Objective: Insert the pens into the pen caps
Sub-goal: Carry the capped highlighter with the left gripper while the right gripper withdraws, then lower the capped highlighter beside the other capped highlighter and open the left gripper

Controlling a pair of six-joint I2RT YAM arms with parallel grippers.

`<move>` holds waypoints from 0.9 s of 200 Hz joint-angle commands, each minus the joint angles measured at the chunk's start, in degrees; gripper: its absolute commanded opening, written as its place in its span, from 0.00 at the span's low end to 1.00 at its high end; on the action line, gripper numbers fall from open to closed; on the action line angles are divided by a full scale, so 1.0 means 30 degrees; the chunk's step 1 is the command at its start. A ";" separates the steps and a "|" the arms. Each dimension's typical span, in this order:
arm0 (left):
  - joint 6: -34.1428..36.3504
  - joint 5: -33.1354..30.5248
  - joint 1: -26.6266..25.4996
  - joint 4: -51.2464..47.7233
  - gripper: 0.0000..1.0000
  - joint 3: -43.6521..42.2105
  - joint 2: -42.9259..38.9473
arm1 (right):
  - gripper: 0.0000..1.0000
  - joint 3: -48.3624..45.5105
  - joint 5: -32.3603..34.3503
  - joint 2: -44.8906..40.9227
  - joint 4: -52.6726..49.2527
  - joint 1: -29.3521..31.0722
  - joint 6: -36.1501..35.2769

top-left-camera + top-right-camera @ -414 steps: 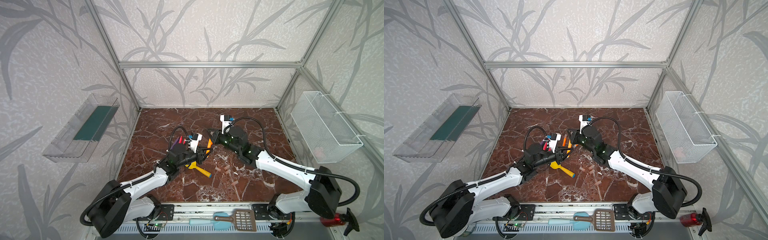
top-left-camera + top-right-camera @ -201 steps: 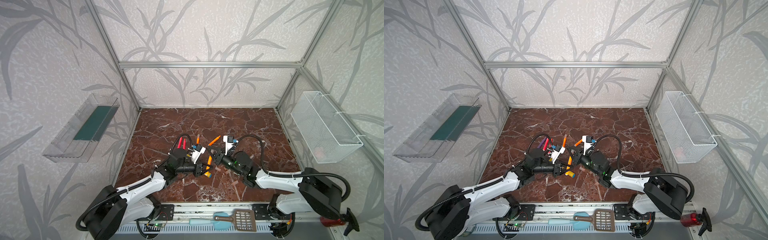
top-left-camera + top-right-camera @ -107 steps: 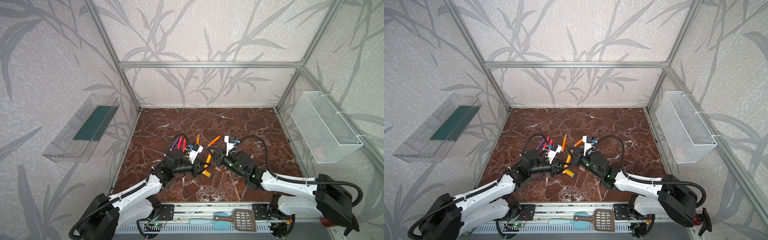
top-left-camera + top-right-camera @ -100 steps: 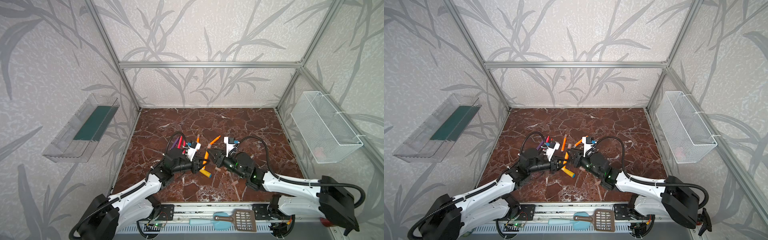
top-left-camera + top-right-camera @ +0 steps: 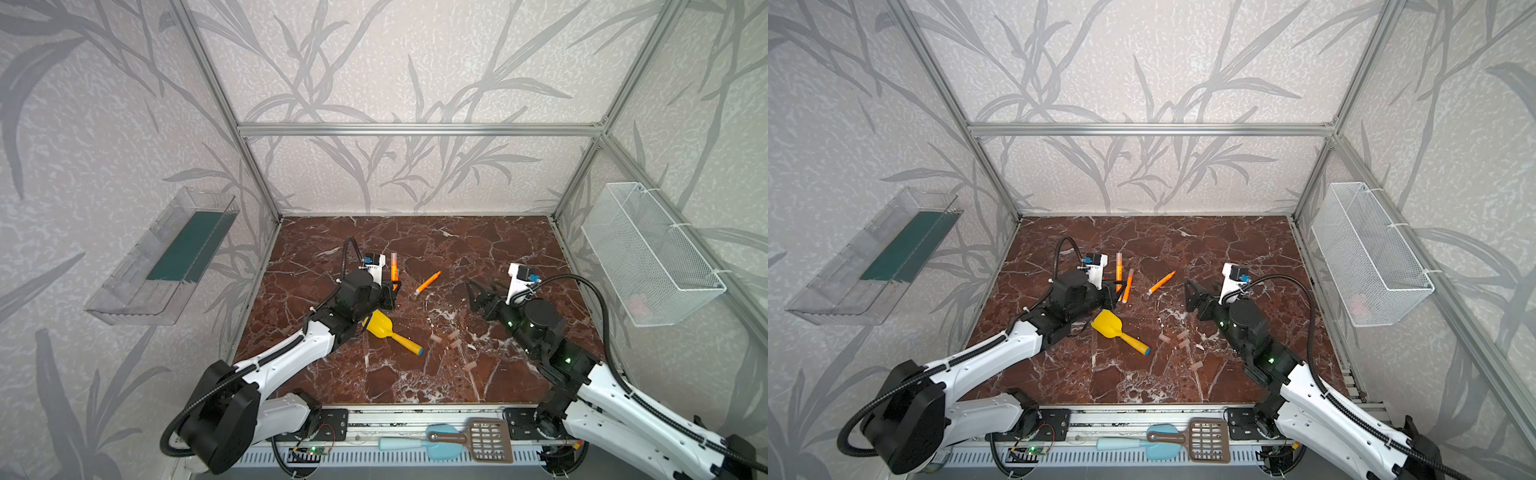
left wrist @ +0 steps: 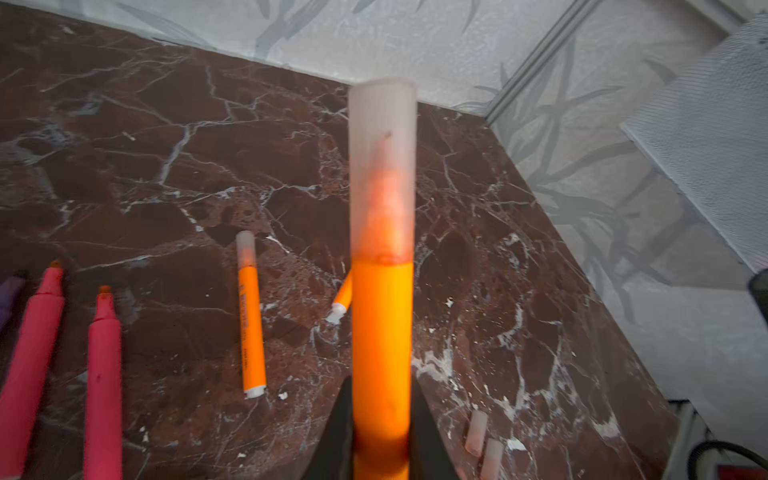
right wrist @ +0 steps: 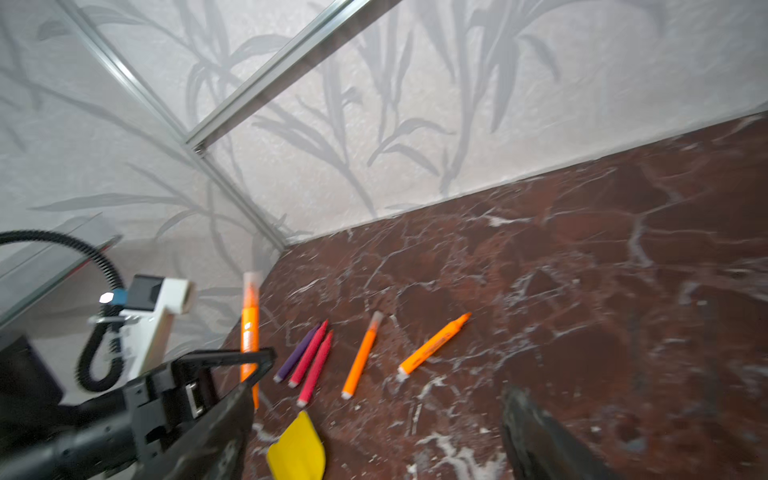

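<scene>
In both top views the left claw (image 5: 392,286) sits left of centre, clamped on an orange pen (image 5: 394,269) that stands up with a cap (image 5: 1119,257) over its tip. A second capped pen (image 5: 1127,286) lies just beside it. A bare pen (image 5: 428,281), also orange, lies right of that, apart from both claws. The right claw (image 5: 483,291) hovers right of centre, jaws spread and empty, well apart from the orange pen. Four loose caps (image 5: 1165,338) lie below centre between the arms, near a yellow shovel (image 5: 1108,323). Bare marble floor (image 5: 415,237) runs from the pens to the back wall. A wire basket (image 5: 648,257) hangs on the right wall.

Left wrist: the fingers (image 6: 343,428) pinch the orange pen's barrel from both sides. On the floor beyond it lie the capped pen, two pink pens (image 6: 104,374), a purple pen (image 6: 10,291) and two caps. Print runs along the capped pen's barrel, too small to read.

Right wrist, blurred: one finger (image 7: 536,440) hangs over bare floor. The pens lie ahead toward the corner. The print on the orange pen is unreadable.
</scene>
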 commanded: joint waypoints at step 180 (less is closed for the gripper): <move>0.1028 -0.2639 0.2235 -1.1531 0.00 0.9749 1.1620 | 0.92 -0.4492 0.2223 -0.0333 -0.0954 -0.6955 -0.1316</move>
